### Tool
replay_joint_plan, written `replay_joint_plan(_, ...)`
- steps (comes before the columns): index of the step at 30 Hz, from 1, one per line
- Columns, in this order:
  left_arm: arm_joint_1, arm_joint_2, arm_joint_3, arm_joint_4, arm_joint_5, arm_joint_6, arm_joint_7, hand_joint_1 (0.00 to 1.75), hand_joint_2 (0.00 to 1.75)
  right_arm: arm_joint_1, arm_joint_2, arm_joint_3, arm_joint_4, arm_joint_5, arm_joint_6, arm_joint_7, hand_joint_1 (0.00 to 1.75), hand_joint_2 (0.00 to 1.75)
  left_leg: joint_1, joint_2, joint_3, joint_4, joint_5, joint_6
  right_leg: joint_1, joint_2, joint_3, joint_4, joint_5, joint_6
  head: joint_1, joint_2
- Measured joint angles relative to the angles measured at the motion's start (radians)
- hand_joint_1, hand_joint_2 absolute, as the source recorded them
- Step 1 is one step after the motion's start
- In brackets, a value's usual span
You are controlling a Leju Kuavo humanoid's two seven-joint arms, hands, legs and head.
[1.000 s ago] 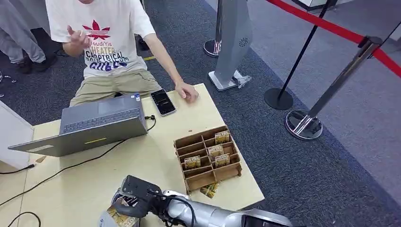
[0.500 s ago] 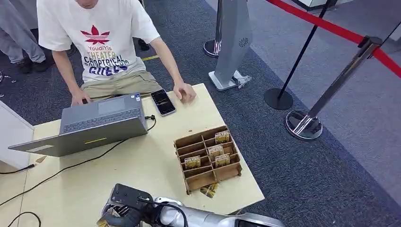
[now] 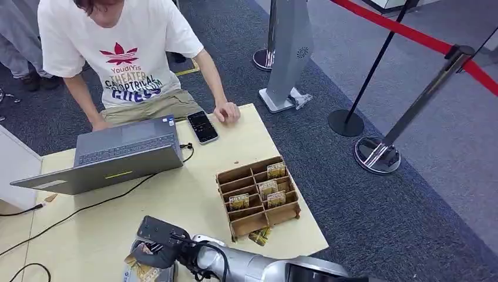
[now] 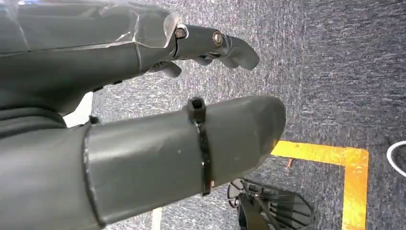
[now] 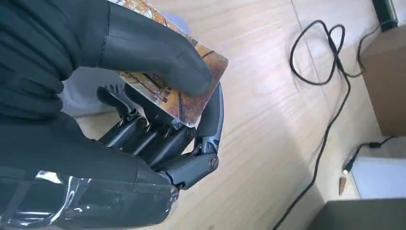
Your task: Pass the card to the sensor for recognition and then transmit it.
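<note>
Head view: right hand (image 3: 154, 254) at near table (image 3: 176, 200) edge, gripping card (image 3: 141, 269) above grey sensor (image 3: 170, 274).
Right wrist view: card glossy, orange-brown print, pinched between thumb and fingers (image 5: 158, 139).
Left wrist view: left hand (image 4: 143, 110) empty, fingers apart, over carpet.

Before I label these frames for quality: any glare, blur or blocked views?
Head view: even light, sharp; the card sits at the bottom edge. Right wrist view: card sharp, thumb across it. Left wrist view: left hand blocks much, glare on its cover.
</note>
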Motion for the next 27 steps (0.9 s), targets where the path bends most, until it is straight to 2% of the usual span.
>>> replay_joint_plan(7, 0.0, 0.0, 0.0, 0.0, -0.005, 0.0, 0.001, 0.0, 0.0, -0.024, 0.0, -0.034, 0.009, -0.007, -0.025, 0.004, 1.75, 1.75, 0.0, 0.0, 0.0, 0.0, 0.0, 0.0, 0.0, 0.0, 0.0, 0.0, 0.0, 0.0, 0.0, 0.0)
replay_joint_plan(27, 0.0, 0.0, 0.0, 0.0, -0.016, 0.009, 0.0, 0.0, 0.0, 0.008, 0.0, -0.044, 0.089, 0.009, -0.079, 0.047, 1.75, 1.75, 0.0, 0.0, 0.0, 0.0, 0.0, 0.0, 0.0, 0.0, 0.0, 0.0, 0.0, 0.0, 0.0, 0.0)
